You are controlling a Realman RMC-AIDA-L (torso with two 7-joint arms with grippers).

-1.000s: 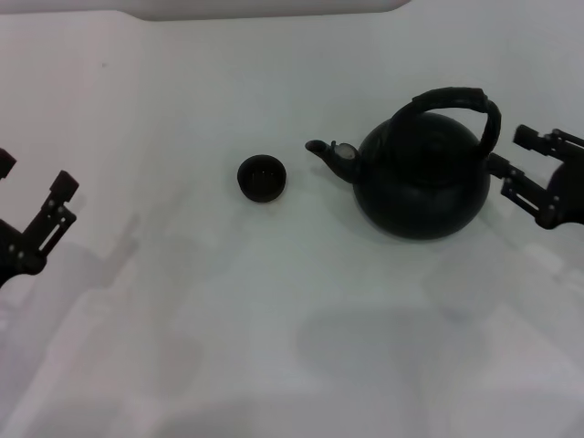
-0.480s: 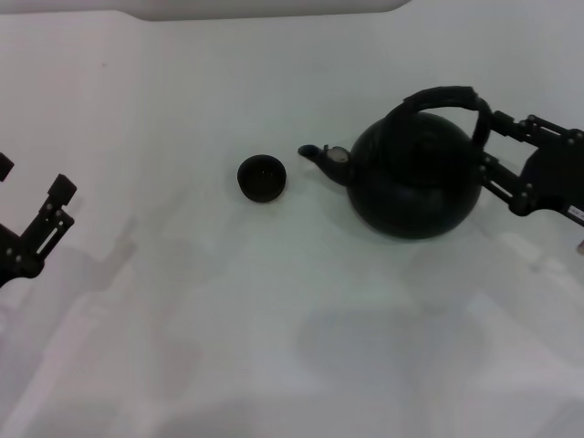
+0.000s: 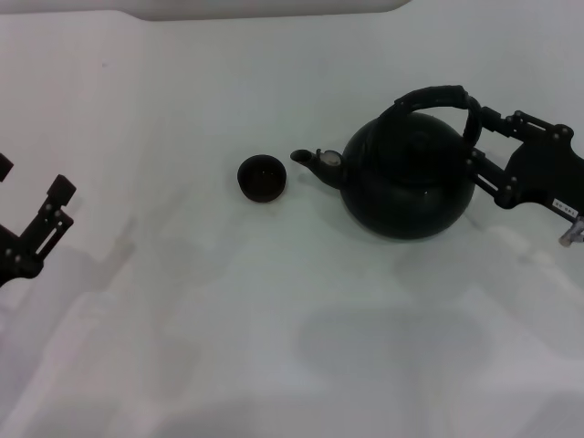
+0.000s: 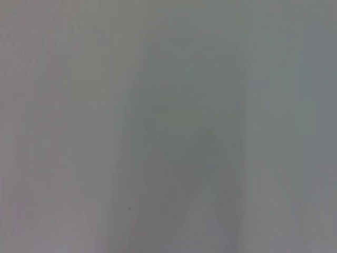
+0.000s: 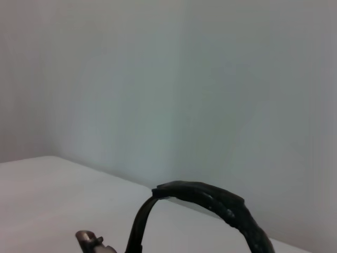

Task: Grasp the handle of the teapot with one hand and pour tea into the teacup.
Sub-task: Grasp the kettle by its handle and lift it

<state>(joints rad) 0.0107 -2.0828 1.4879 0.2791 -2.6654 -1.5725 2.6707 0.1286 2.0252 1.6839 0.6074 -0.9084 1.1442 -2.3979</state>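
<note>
The matte black teapot (image 3: 408, 187) stands right of centre on the white table in the head view, its spout pointing left toward the small black teacup (image 3: 262, 177). The arched textured handle (image 3: 431, 95) spans its top and also shows in the right wrist view (image 5: 210, 198). My right gripper (image 3: 476, 140) is open at the teapot's right side, with one finger on each side of the handle's right end. My left gripper (image 3: 32, 205) is open and empty at the far left edge, far from both.
The white table (image 3: 274, 310) runs across the whole head view, with a pale raised edge (image 3: 265, 7) at the back. The left wrist view shows only a blank grey surface.
My right gripper has moved left and in around the handle's right end. The teapot has shifted a little to the left, its spout closer to the teacup. The left arm has barely moved.
</note>
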